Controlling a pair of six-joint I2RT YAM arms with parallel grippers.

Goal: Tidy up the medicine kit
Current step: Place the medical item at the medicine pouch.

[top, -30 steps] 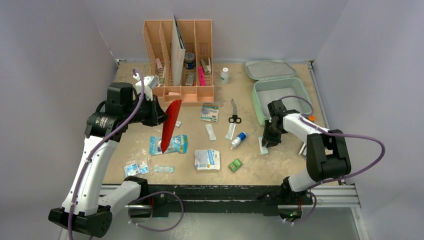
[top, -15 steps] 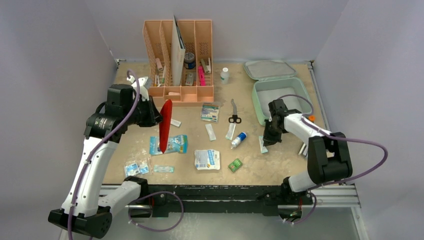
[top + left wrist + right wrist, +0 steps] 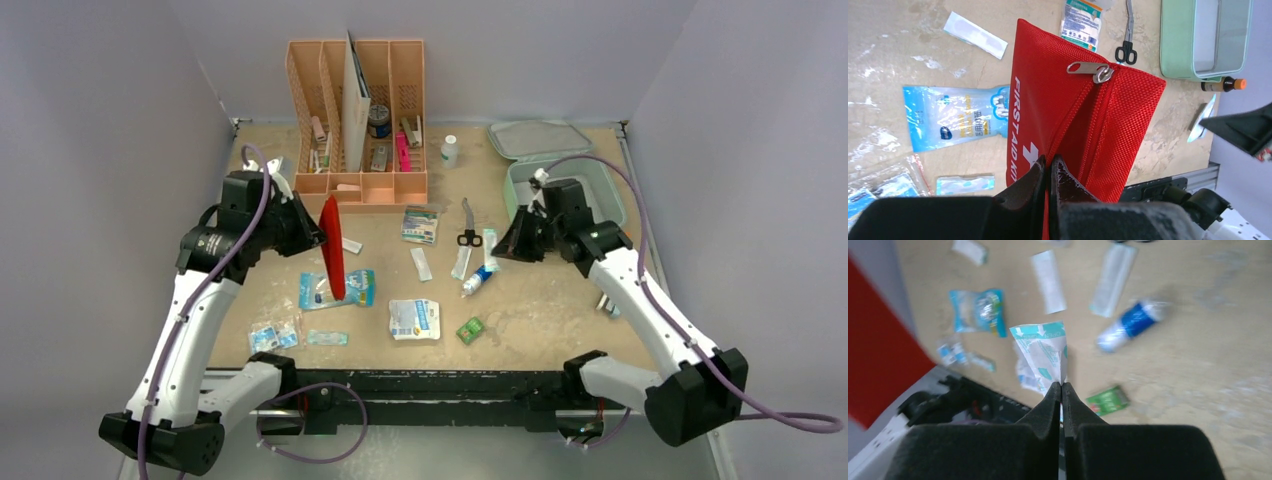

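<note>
The medicine kit (image 3: 612,192), a mint-green case, lies open at the back right with its lid (image 3: 540,138) flat behind it; its grey inside also shows in the left wrist view (image 3: 1205,40). My right gripper (image 3: 500,245) hovers left of the case, shut on a white and teal sachet (image 3: 1042,352) held above the table; the jaws (image 3: 1062,385) pinch its lower edge. My left gripper (image 3: 318,232) is shut on a red first aid pouch (image 3: 332,245) that hangs upright at centre left. In its wrist view the jaws (image 3: 1049,160) clamp the pouch (image 3: 1073,115) by its edge.
A peach desk organizer (image 3: 357,110) stands at the back centre, a white bottle (image 3: 450,150) beside it. Scissors (image 3: 469,232), a blue tube (image 3: 478,278), a green packet (image 3: 470,330), a white packet (image 3: 414,318) and blue packets (image 3: 340,290) lie scattered. A brown bottle (image 3: 1223,85) stands by the case.
My right gripper shut on the sachet near the case's front, lifted it and swung left towards the middle. The left gripper turned the red pouch more upright.
</note>
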